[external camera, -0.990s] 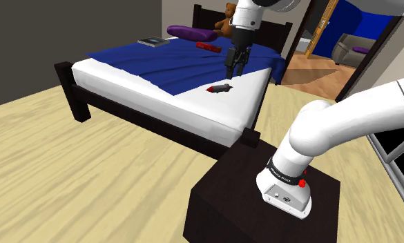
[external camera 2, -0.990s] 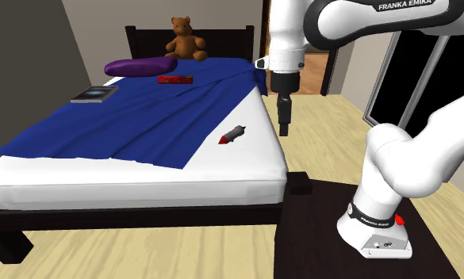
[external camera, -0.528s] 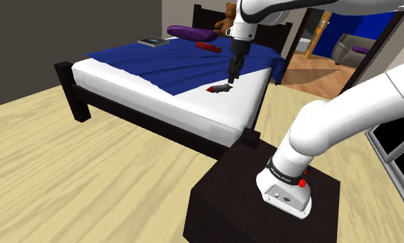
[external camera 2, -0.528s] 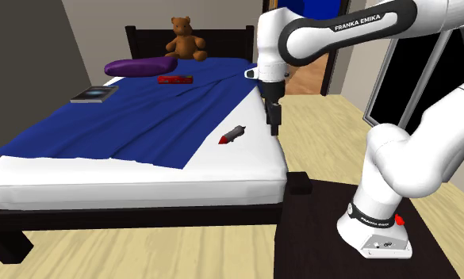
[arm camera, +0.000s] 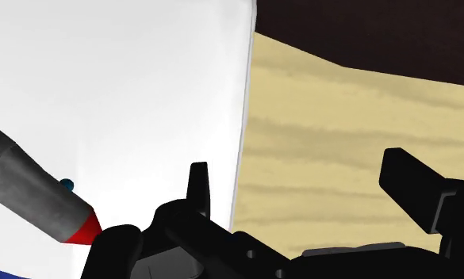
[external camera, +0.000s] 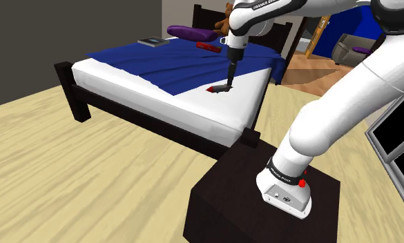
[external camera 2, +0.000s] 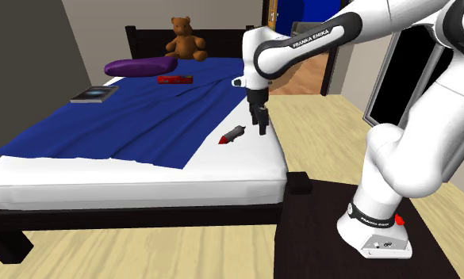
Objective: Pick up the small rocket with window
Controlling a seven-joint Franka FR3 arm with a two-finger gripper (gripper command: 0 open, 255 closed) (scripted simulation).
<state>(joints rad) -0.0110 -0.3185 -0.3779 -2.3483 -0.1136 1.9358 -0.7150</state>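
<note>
The dark-framed bed spreads out ahead of the fingers, its white mattress bare near them and a blue blanket covering the part farther off. The white arm rises from the dark stand, which sits on the wooden floor at the bed's corner, and bends over to bring the hand down above the mattress edge.

Well beyond the fingers, at the head of the bed, lie a purple pillow, a brown teddy bear, a grey book and a flat red box.

The black gripper points down with its fingers spread wide apart. In the wrist view the gap between them frames the mattress edge and the floor beside it.

The small rocket, grey with a red end and a tiny blue window, lies on its side on the white sheet, just beside the fingers and outside their gap, beyond one finger. It is not clasped.
</note>
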